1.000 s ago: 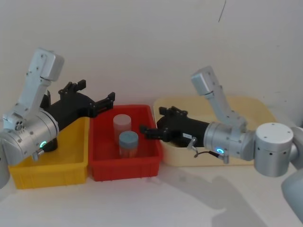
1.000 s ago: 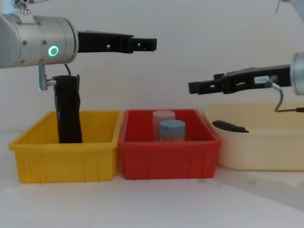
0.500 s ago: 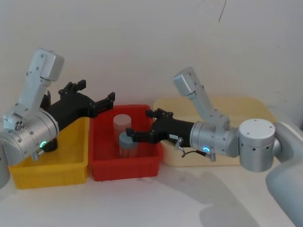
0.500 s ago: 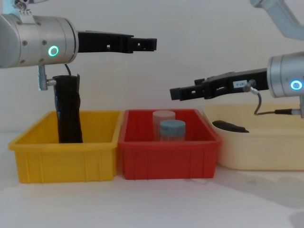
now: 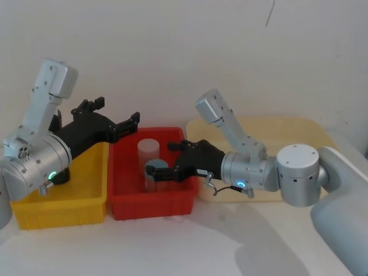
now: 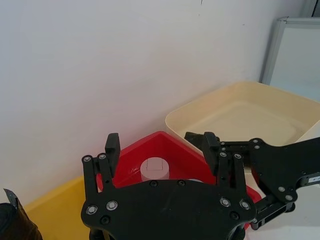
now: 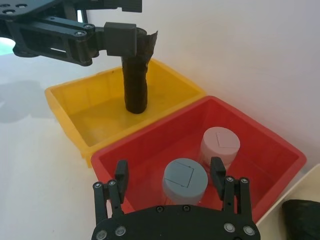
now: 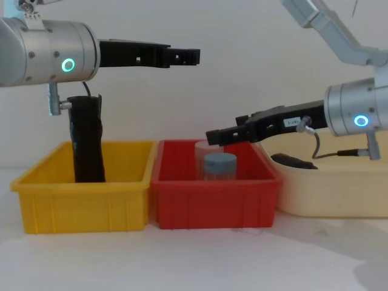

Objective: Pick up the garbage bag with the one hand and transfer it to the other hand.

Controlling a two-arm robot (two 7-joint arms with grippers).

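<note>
Red bin (image 8: 215, 203) under right pincer (image 8: 213, 136) holds two jars (image 8: 219, 165).

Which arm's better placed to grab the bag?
Left. The left gripper, open, hangs above and to the right of the garbage bag in the yellow bin; the right gripper is over the red bin.

No words or numbers can be read. The white sticker (image 8: 293, 123) on the right gripper (image 8: 213, 136) is too small.
</note>
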